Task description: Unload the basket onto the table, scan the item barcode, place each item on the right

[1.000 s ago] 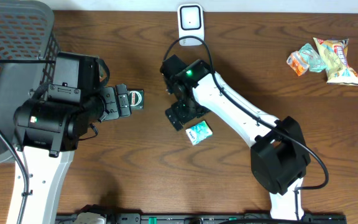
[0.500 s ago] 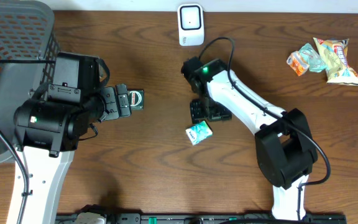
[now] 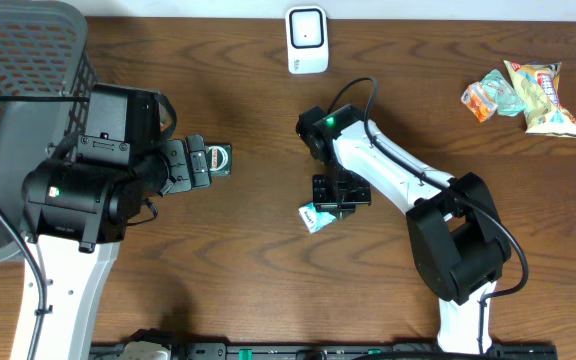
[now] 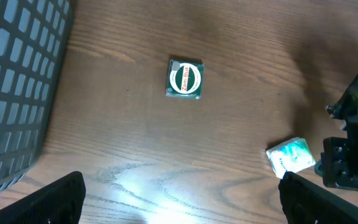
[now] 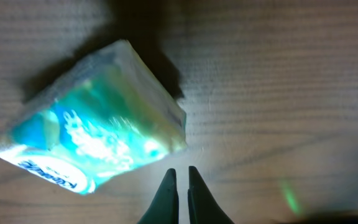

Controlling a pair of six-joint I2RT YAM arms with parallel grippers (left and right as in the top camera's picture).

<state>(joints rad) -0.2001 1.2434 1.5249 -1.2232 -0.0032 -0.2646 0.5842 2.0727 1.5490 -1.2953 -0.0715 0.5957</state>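
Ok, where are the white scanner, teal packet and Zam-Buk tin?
white scanner (image 3: 307, 38), overhead view, its front face.
teal packet (image 5: 92, 134), right wrist view, middle of wrapper.
Zam-Buk tin (image 4: 184, 79), left wrist view, centre of label.

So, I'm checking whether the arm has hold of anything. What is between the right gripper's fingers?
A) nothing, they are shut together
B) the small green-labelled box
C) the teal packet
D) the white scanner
A: in the right wrist view the right gripper has its fingers closed against each other with nothing between them, and the teal packet lies just beyond their tips.
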